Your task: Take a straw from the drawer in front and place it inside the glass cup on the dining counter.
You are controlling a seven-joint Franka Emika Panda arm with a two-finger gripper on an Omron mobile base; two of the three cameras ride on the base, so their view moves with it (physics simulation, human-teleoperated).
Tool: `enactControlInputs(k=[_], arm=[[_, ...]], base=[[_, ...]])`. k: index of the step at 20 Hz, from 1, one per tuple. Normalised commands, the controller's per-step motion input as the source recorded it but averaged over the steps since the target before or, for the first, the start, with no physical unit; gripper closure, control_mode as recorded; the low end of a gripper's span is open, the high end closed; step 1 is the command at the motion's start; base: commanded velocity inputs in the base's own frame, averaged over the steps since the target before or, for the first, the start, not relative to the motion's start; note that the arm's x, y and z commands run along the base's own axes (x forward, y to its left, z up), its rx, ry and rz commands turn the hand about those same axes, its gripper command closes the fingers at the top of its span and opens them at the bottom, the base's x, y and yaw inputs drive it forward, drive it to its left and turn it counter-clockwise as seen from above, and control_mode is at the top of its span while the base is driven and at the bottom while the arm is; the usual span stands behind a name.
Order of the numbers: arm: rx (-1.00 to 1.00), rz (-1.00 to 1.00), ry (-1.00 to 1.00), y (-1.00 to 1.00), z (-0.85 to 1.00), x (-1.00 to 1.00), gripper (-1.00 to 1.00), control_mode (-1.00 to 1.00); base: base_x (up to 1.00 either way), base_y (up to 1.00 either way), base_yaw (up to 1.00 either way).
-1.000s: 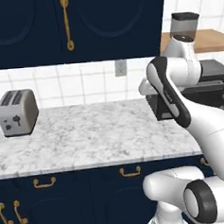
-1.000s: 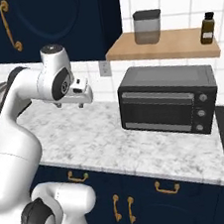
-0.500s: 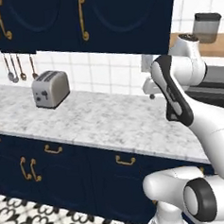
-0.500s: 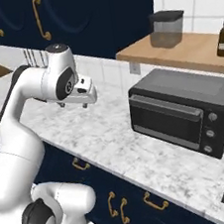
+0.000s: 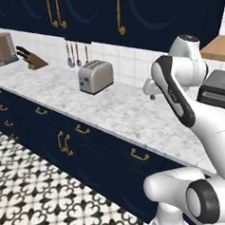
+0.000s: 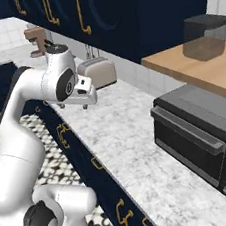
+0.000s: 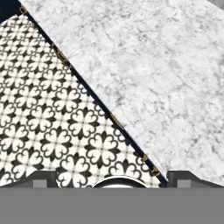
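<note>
While the arm stands folded above it, the marble surface runs long beneath white tiles and navy upper cabinets; the patterned tile floor spreads beside its navy base, whose narrow drawers carry brass handles. A black oven sits at one end under a wooden shelf bearing a dark canister. A silver toaster stands farther along, then a coffee machine and a knife block. The claw hangs over the marble with its jaws spread wide, gripping nothing. I cannot see the straw anywhere here.
</note>
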Motion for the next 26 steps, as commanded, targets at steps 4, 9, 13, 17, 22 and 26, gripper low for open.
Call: enactControlInputs(k=[4,9,13,17,22,26], arm=[[0.0,0.0,0.0,0.0,0.0,0.0,-1.0,1.0],[0.0,0.0,0.0,0.0,0.0,0.0,-1.0,1.0],[0.0,0.0,0.0,0.0,0.0,0.0,-1.0,1.0],[0.0,0.0,0.0,0.0,0.0,0.0,-1.0,1.0],[0.0,0.0,0.0,-0.19,0.0,-0.08,-1.0,-1.0],[-0.23,0.0,-0.09,0.15,-0.29,-0.01,-1.0,-1.0]], base=[[0.01,-0.6,0.47],[-0.06,-0.49,0.33],[0.0,-0.63,0.11],[-0.07,-0.64,-0.01],[-0.02,-0.09,-0.01],[0.0,0.0,0.0]])
